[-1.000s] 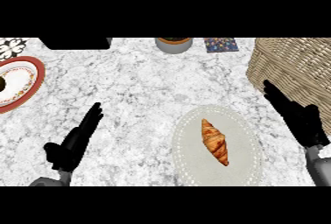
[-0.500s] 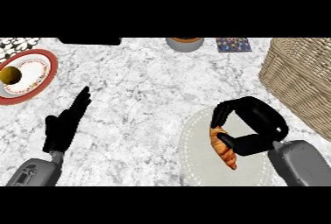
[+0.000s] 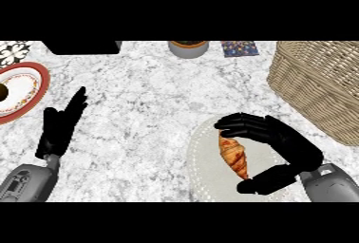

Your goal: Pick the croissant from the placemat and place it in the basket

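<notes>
A golden-brown croissant [image 3: 234, 155] lies lengthwise on the pale oval placemat [image 3: 203, 159] at the lower right. My right hand [image 3: 280, 142] arches over it from the right. Its fingers curl down onto the croissant's far end, and the thumb [image 3: 263, 182] closes in at the near end. The croissant rests on the mat. The woven wicker basket [image 3: 319, 85] stands at the upper right, apart from the hand. At the lower left my left hand [image 3: 60, 130] rests on the counter, fingers straight and holding nothing.
A red-rimmed plate [image 3: 28, 92] with something round on it sits at the left edge. Along the back stand a black box [image 3: 80, 46], a grey cup [image 3: 188, 48] and a small patterned item [image 3: 238, 48]. Marble counter lies between the mat and the basket.
My right hand has swung in from beside the basket onto the placemat, and its fingers and thumb have curled round the croissant's ends. The left hand has moved forward and to the left.
</notes>
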Robot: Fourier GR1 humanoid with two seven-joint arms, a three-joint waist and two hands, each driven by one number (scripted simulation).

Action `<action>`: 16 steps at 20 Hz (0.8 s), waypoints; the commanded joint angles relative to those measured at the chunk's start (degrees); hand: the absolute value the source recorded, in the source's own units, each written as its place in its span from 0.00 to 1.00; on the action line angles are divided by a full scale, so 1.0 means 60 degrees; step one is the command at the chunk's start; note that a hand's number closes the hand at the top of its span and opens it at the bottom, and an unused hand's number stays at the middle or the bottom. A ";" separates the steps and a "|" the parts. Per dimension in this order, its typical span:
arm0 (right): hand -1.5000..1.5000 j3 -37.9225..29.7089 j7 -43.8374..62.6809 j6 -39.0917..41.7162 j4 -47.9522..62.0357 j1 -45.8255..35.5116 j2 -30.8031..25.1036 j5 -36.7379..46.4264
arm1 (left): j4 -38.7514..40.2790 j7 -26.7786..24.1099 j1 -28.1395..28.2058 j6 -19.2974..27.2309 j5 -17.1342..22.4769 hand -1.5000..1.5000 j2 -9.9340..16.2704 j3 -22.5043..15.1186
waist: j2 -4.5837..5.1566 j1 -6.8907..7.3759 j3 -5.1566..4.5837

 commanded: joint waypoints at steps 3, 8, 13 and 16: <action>0.00 -0.0315 0.1407 0.0221 -0.0960 -0.1082 -0.2397 0.2462 | -0.0018 0.0175 -0.0066 0.0208 -0.0184 0.50 -0.0047 -0.0007 | -0.0023 -0.0058 -0.0043; 0.00 0.0381 0.2318 0.2831 -0.1473 -0.1605 -0.3952 0.2616 | 0.0047 0.0146 -0.0017 0.0115 -0.0190 0.50 -0.0300 -0.0121 | 0.0047 0.0072 -0.0043; 0.00 0.0178 0.3362 0.4776 -0.2532 -0.1596 -0.4083 0.1578 | -0.0119 0.0359 -0.0146 0.0183 -0.0457 0.50 -0.0427 -0.0049 | 0.0079 0.0094 -0.0021; 0.00 -0.0158 0.4172 0.5516 -0.2693 -0.1797 -0.3603 0.1166 | 0.0536 0.0530 -0.0654 -0.0459 -0.0344 0.50 -0.0161 0.0423 | 0.0098 0.0072 -0.0021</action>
